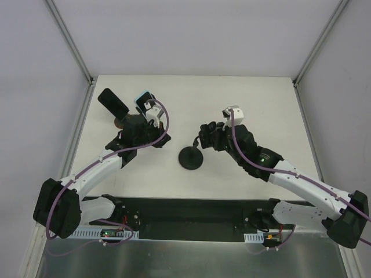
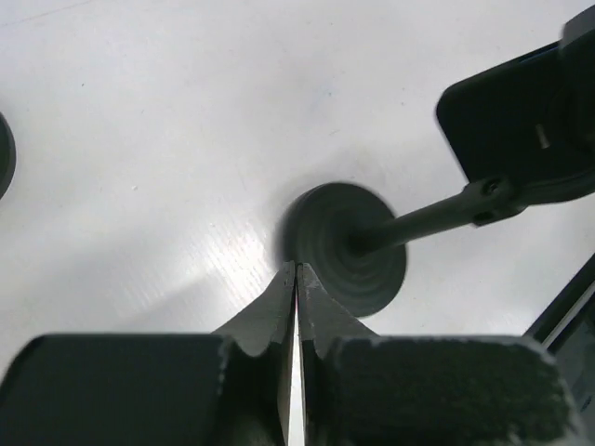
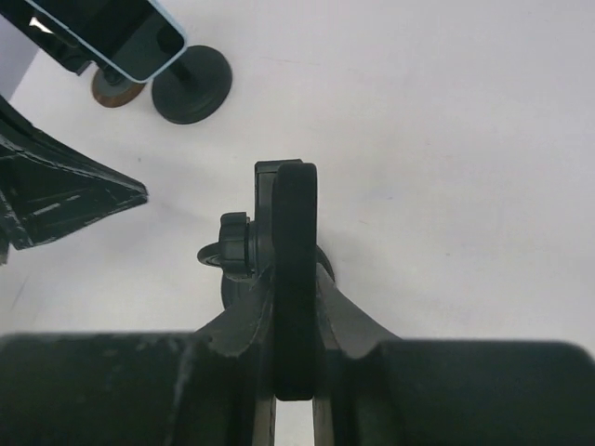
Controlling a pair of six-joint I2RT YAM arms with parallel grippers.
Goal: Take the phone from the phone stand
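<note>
In the top external view, the phone point(image 1: 144, 98), in a pale-blue case, is seen raised above the table point(image 1: 249, 92) at about 11 o'clock, with a black-headed stand point(image 1: 113, 103) just beside it at its 9 o'clock. The left gripper point(image 1: 130, 124) is held low on the 6 o'clock side of both, and how its jaws stand cannot be told from here. Near the centre, the round base of a middle stand point(image 1: 191, 157) is held up off the table, and the right gripper point(image 1: 204, 136) is placed at the stand's upper part, at the base's 1 o'clock. In the left wrist view, the left gripper point(image 2: 296, 279) is seen clenched on nothing, its fingertips pressed together. Just past them, towards 1 o'clock, is the round base of the middle stand point(image 2: 346, 246), from which a stem is run out to the upper part at 2 o'clock. In the right wrist view, the right gripper point(image 3: 290, 311) is clamped on the upright plate of the middle stand point(image 3: 288, 214), which is seen edge-on between the fingers. The phone point(image 3: 102, 32) is found at 10 to 11 o'clock, carried on the phone stand point(image 3: 191, 84), whose black round base is set well apart from the gripper. A brownish base point(image 3: 116, 88) lies just beside it at its 9 o'clock.
</note>
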